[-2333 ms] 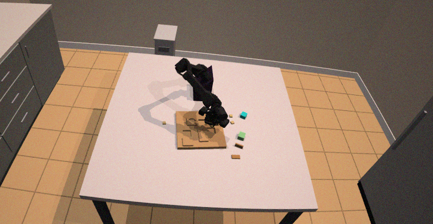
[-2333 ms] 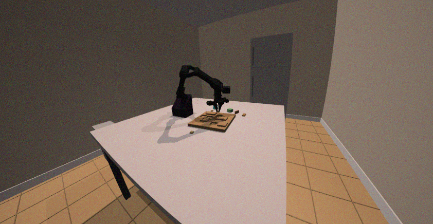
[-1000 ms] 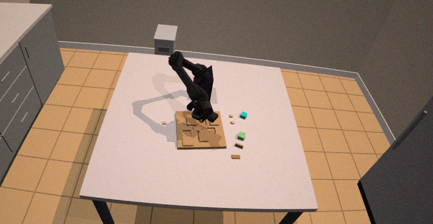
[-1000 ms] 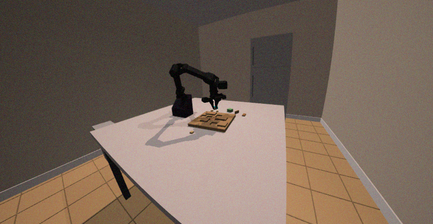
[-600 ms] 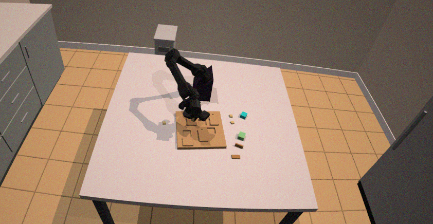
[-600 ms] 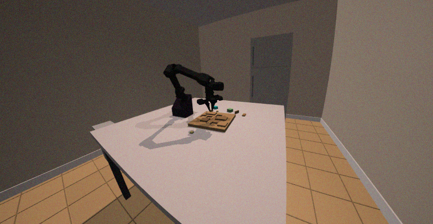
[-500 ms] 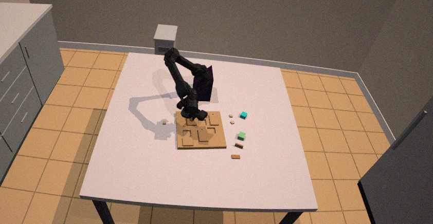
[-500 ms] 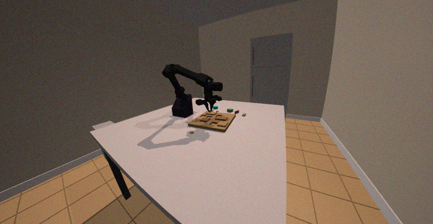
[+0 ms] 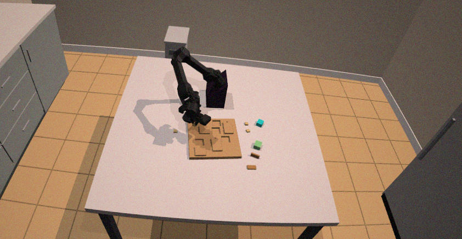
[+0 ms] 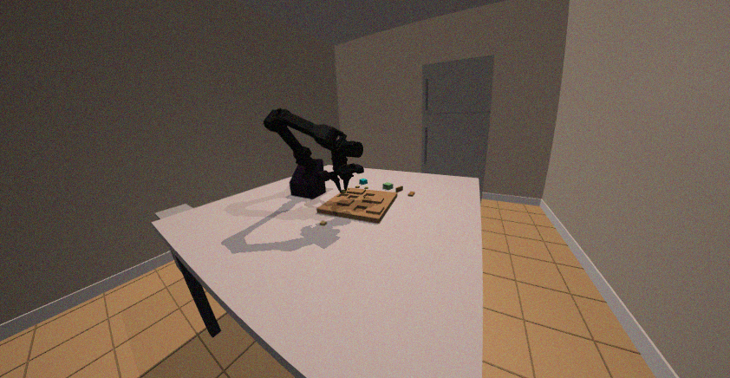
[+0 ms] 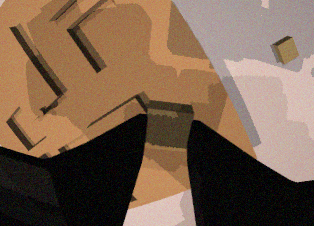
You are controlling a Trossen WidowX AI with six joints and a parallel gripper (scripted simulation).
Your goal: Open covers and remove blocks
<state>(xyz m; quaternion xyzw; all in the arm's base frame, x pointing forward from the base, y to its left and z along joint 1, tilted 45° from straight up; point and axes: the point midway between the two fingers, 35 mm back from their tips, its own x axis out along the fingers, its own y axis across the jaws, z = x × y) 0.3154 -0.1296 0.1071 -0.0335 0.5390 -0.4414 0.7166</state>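
Note:
My gripper (image 9: 196, 123) (image 10: 343, 190) (image 11: 168, 125) is shut on a small olive block, held above the back left of the wooden puzzle board (image 9: 237, 152) (image 10: 388, 196) (image 11: 200, 72). Raised wooden covers, including one at back right (image 9: 228, 127) and one at front middle (image 9: 216, 144), lie beside dark-edged recesses. The arm and its shadow obscure part of the board. A cyan block (image 9: 259, 123) (image 10: 362, 181), a green block (image 9: 257, 144) (image 10: 387, 185), a dark brown block (image 9: 254, 155) (image 10: 399, 189) and an orange-brown block (image 9: 251, 167) (image 10: 411, 193) rest right of the board.
Two small tan blocks (image 9: 246, 123) (image 9: 247, 130) lie between the board and the cyan block. Another small tan block (image 9: 175, 130) (image 10: 322, 223) (image 11: 286, 51) lies left of the board on the white table (image 9: 145, 185) (image 10: 408, 283). The arm's dark base (image 9: 216, 94) (image 10: 307, 181) stands behind the board.

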